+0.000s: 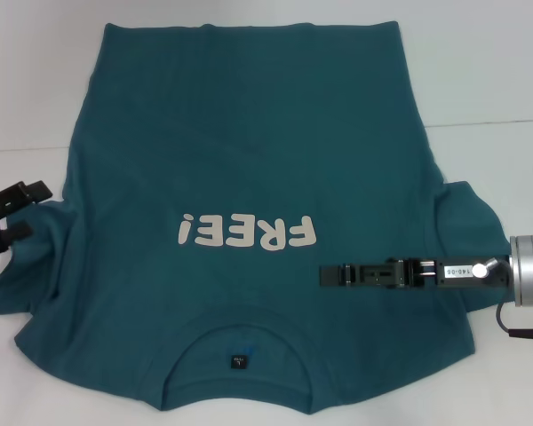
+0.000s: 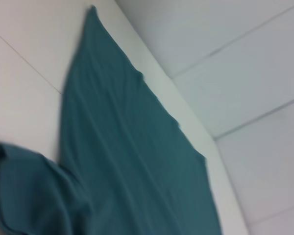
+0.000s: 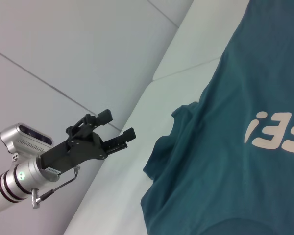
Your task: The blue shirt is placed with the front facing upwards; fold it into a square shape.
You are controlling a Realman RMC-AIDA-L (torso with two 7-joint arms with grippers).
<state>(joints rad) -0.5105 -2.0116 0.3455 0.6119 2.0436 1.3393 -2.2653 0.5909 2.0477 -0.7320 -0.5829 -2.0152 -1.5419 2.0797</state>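
Blue shirt (image 1: 249, 177) spread flat on white table (image 1: 18, 89), front up, cream lettering (image 1: 247, 232) across chest, collar with dark neck label (image 1: 238, 361) at near edge. Left gripper (image 1: 18, 213) beside bunched left sleeve (image 1: 27, 266), just apart from cloth, fingers (image 3: 112, 129) spread open, holding nothing. Right gripper (image 1: 324, 275) lying low over shirt just right of lettering, seen edge-on; whether open or closed, cannot tell.
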